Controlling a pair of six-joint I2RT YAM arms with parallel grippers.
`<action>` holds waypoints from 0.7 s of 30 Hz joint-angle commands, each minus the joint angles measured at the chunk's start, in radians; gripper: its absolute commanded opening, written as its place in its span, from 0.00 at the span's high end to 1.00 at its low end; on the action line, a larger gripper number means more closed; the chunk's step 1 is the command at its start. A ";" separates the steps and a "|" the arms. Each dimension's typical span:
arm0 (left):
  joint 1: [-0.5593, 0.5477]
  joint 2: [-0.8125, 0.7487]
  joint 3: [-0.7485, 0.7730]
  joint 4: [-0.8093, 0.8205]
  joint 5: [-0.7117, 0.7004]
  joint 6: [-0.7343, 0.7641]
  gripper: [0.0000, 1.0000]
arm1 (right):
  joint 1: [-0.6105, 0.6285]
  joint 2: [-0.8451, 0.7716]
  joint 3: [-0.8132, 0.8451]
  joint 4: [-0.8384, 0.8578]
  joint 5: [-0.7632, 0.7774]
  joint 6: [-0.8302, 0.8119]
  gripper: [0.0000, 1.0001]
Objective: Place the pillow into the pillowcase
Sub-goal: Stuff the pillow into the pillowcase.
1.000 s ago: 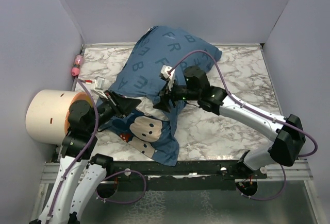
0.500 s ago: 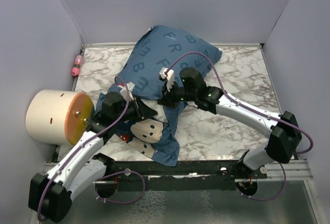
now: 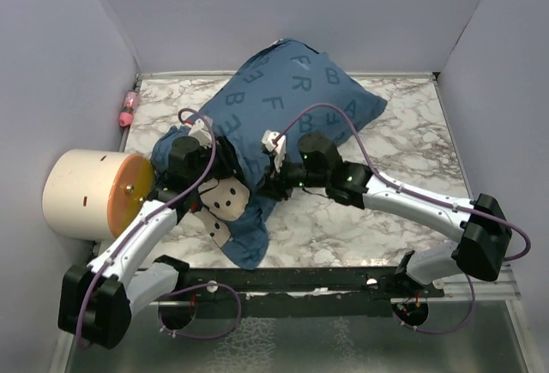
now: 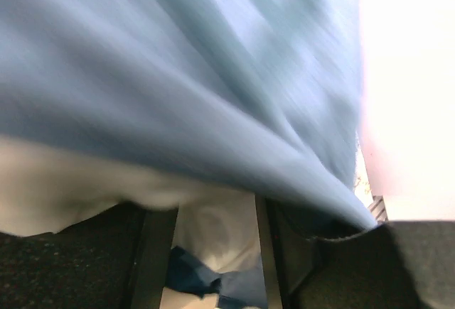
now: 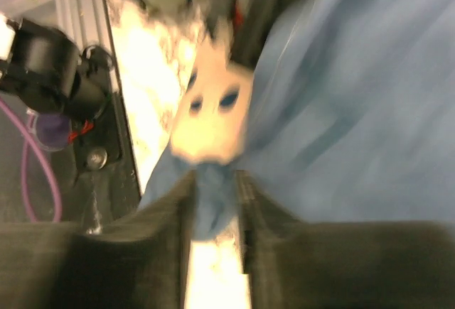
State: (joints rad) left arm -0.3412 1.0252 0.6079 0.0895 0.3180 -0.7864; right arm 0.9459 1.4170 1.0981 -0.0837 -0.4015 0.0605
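Quick heads up: over the last second the stuffed end of the pillowcase (image 3: 292,90) has slid up and to the right in the overhead frame. The loose tail (image 3: 244,240) at lower centre has been drawn in shorter. Your left arm has also swung off the roll (image 3: 86,191) and gone right in on the cloth.

You can't see the pillow from above. Going by the plump bulge, I'd say it's nearly all inside the case, so what's left is pulling the slack tail up over it.

- **Right hand** (image 5: 213,213): it's holding nothing, with the fingers almost together.
- **Left hand** (image 4: 213,252): the fingers stand apart with white and blue cloth between them. Honestly I can't tell whether it's gripping or just resting there.

Room-wise, the bulge is now close under the back wall (image 3: 283,4), so there's not much left to push into that way. The roll crowds the left edge, with a little pink thing (image 3: 128,109) in the upper-left corner. The right side of the tabletop (image 3: 403,159) is your open marble, and the tail hangs near the front rail.
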 commanded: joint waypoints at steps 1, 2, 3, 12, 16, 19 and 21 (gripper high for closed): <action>0.031 -0.175 0.091 -0.177 -0.002 0.180 0.45 | 0.048 -0.011 -0.052 -0.118 0.142 0.033 0.59; 0.031 -0.243 0.095 -0.279 -0.014 0.208 0.41 | 0.047 -0.020 -0.058 -0.105 0.126 0.023 0.54; 0.030 -0.312 0.102 -0.376 -0.025 0.229 0.36 | 0.047 -0.033 -0.062 -0.085 0.106 0.014 0.51; 0.031 -0.577 0.127 -0.750 0.027 0.174 0.45 | 0.051 -0.063 0.030 0.078 -0.191 -0.043 0.51; 0.031 -0.547 0.108 -0.710 -0.052 0.188 0.48 | 0.061 0.051 0.156 0.041 -0.184 -0.061 0.54; 0.031 -0.500 0.113 -0.684 -0.155 0.222 0.46 | 0.063 0.144 0.228 0.056 -0.158 -0.038 0.54; 0.031 -0.472 0.123 -0.690 -0.224 0.244 0.46 | 0.063 0.225 0.306 0.010 -0.101 -0.023 0.54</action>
State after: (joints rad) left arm -0.3115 0.5148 0.7170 -0.6010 0.2493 -0.5900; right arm 1.0023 1.5105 1.2987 -0.0479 -0.5415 0.0223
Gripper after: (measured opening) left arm 0.538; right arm 0.461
